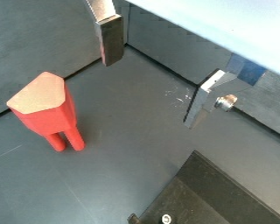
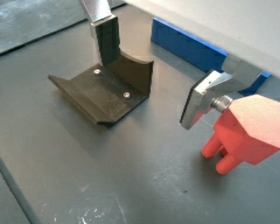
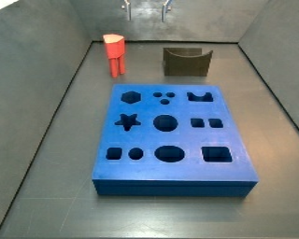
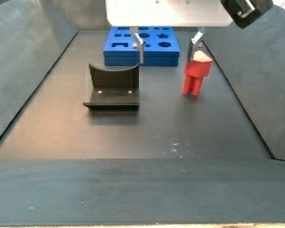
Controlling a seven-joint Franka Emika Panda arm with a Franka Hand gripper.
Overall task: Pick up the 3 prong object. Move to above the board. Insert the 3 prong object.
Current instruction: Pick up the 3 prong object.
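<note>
Claw (image 2: 154, 70) released, jaws spread wide with nothing between them, hovering above the counter (image 4: 169, 134). 3 prong object (image 1: 46, 111) stands upright on its prongs, outside the jaw gap, just beside one finger (image 2: 206, 96). Board (image 3: 171, 140) well apart from it.

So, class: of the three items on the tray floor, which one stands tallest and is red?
The 3 prong object, upright beside the open tool; the U-shaped block is dark, the board blue and flat.

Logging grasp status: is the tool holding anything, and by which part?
Nothing is held. The tool is open above the floor, its fingers bare, with the 3 prong object standing untouched beside it.
</note>
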